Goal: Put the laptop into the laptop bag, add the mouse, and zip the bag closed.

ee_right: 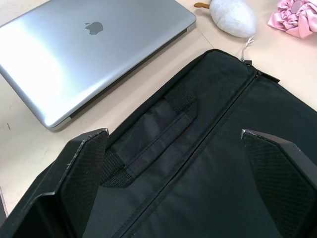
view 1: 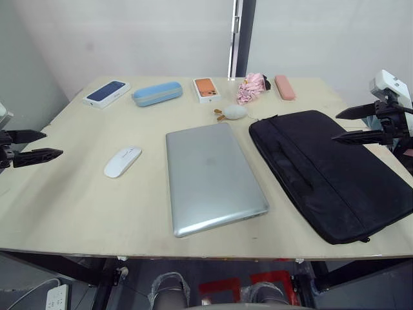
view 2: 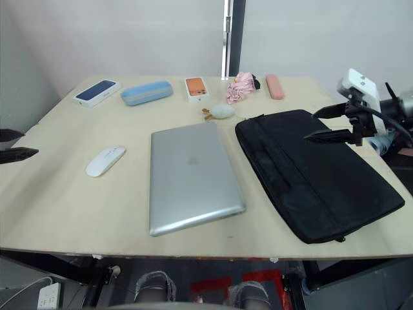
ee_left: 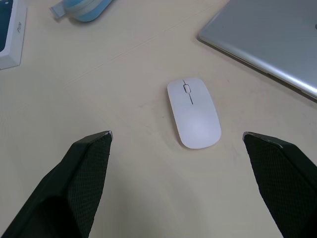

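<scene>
The silver laptop (view 1: 210, 177) lies shut and flat in the middle of the table. To its right lies the black laptop bag (view 1: 329, 171), flat, zip closed, handle facing the laptop. The white mouse (view 1: 122, 161) rests left of the laptop. My left gripper (view 1: 48, 144) hovers open at the table's left edge, well left of the mouse; in its wrist view the mouse (ee_left: 193, 112) sits between and beyond the fingers. My right gripper (view 1: 342, 124) hangs open above the bag's far right part, with the bag (ee_right: 208, 163) beneath its fingers.
Along the back edge stand a blue phone box (view 1: 106, 93), a light-blue case (view 1: 157, 93), an orange phone box (view 1: 206, 89), a pink cloth bundle (view 1: 251, 88) and a pink case (view 1: 284, 87). A white plush charm (view 1: 233, 112) lies between laptop and bag.
</scene>
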You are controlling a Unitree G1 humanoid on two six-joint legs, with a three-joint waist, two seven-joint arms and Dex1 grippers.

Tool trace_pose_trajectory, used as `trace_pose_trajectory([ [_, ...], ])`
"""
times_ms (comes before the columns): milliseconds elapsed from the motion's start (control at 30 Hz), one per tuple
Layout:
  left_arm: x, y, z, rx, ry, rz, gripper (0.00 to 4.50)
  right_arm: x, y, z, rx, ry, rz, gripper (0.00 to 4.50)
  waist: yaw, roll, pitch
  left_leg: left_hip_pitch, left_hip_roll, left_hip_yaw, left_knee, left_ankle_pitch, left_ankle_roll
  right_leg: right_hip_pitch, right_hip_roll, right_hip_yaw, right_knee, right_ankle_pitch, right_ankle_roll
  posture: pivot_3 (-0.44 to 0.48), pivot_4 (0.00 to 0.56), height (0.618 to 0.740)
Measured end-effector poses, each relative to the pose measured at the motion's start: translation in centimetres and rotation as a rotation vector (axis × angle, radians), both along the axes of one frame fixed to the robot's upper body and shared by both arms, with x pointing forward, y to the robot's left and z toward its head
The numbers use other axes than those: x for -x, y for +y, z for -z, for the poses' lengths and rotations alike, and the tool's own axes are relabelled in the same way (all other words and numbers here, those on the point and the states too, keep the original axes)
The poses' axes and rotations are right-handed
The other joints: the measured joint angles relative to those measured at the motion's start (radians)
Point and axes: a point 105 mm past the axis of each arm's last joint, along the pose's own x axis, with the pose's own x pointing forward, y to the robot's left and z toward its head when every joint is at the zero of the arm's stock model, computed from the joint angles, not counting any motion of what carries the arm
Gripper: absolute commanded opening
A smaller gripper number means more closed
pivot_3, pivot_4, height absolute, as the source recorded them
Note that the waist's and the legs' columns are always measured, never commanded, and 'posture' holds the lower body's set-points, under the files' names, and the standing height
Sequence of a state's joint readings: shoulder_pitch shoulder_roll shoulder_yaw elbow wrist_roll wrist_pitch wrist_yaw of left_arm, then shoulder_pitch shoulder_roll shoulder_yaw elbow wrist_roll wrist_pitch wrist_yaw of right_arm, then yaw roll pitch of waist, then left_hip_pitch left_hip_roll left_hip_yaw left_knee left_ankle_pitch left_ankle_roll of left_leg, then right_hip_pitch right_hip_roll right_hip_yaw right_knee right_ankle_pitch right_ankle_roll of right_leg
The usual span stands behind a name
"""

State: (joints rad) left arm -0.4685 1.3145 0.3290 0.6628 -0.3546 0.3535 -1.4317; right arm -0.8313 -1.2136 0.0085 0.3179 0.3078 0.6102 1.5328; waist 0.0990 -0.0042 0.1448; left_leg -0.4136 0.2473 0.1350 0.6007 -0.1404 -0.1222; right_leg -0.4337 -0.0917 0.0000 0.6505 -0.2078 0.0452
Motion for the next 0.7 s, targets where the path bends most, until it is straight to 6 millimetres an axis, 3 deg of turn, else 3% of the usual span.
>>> trace_pose_trajectory([
  [133, 0.1, -0.4, 0.1, 0.093, 0.04, -0.014, 4.44, -0.1, 0.4, 0.0, 0.005, -0.008, -0.009, 4.5, 0.0, 0.0, 0.0, 0.0, 0.0, 0.0, 0.0, 0.0, 0.0, 0.0, 0.0, 0.0, 0.0, 0.0, 0.0, 0.0, 0.15, 0.74],
  [233, 0.4, -2.2, -0.1, 0.289, 0.134, 0.004, 4.44, -0.7, 1.7, 0.7, 0.008, -0.02, -0.04, 4.5, -0.001, 0.0, 0.0, 0.001, 0.0, 0.0, 0.0, 0.0, 0.0, 0.0, 0.0, 0.0, 0.001, 0.0, 0.0, 0.0, 0.15, 0.74],
  [433, 0.6, -5.1, 0.2, 0.491, 0.285, 0.0, 4.44, -1.8, 4.5, 2.1, 0.019, -0.037, -0.1, 4.5, -0.002, 0.0, 0.0, 0.001, 0.0, 0.0, 0.0, 0.0, 0.0, 0.0, 0.0, 0.0, 0.002, 0.0, 0.0, 0.0, 0.15, 0.74],
  [533, 0.4, -6.9, 1.4, 0.555, 0.377, 0.0, 4.5, -2.2, 6.0, 3.1, 0.028, -0.039, -0.146, 3.79, -0.001, 0.0, 0.0, 0.0, 0.0, 0.0, 0.001, 0.0, 0.0, 0.0, 0.0, 0.0, 0.002, 0.0, 0.0, 0.0, 0.15, 0.74],
  [700, 0.2, -10.5, 4.2, 0.696, 0.577, 0.017, 4.5, -3.0, 7.5, 4.8, 0.06, -0.053, -0.178, 2.03, 0.0, 0.0, 0.0, -0.001, -0.001, -0.001, 0.002, 0.0, 0.0, 0.0, 0.0, -0.001, 0.002, 0.0, 0.0, 0.0, 0.15, 0.74],
])
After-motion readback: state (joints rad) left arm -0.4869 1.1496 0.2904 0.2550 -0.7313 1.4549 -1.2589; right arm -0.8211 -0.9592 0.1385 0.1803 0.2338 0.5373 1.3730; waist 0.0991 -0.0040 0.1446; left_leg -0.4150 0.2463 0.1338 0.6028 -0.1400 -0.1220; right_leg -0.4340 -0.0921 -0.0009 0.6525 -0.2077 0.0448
